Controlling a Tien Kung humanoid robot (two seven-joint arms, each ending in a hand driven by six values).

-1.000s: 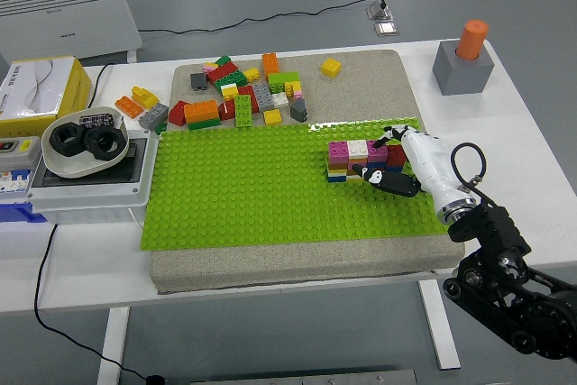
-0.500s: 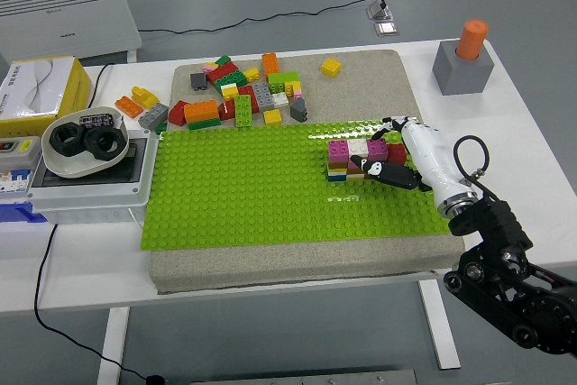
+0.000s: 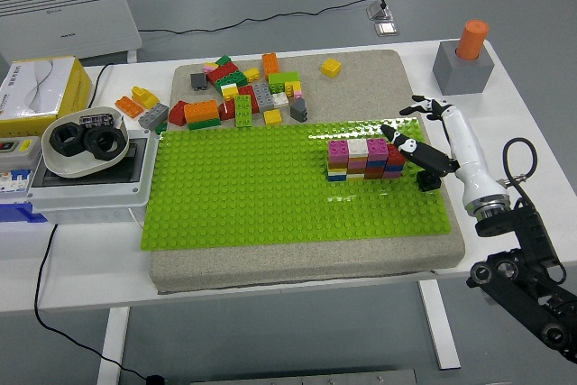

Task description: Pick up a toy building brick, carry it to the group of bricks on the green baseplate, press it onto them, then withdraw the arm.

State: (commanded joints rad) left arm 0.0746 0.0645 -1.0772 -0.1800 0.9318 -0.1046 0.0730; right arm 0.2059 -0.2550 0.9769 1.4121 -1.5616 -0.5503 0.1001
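A stack of bricks (image 3: 364, 159) in pink, white, purple, red, orange and blue stands on the green baseplate (image 3: 243, 196), right of its centre. My right hand (image 3: 422, 137) hovers just right of the stack, over the baseplate's right edge, with its fingers spread and nothing in them. Its black thumb points toward the stack's right end without touching it. A pile of loose bricks (image 3: 236, 96) lies on the beige mat behind the baseplate, and a single yellow brick (image 3: 331, 67) sits apart at the back. The left arm is out of sight.
A grey block with an orange cylinder (image 3: 465, 59) stands at the back right. A grey box carrying a white bowl of black rings (image 3: 86, 143) and a yellow box (image 3: 38, 87) sit on the left. Orange, yellow and grey bricks (image 3: 141, 105) lie off the mat's left.
My right hand has lifted off the stack's right end and drawn back to the right. The stack stays on the baseplate.
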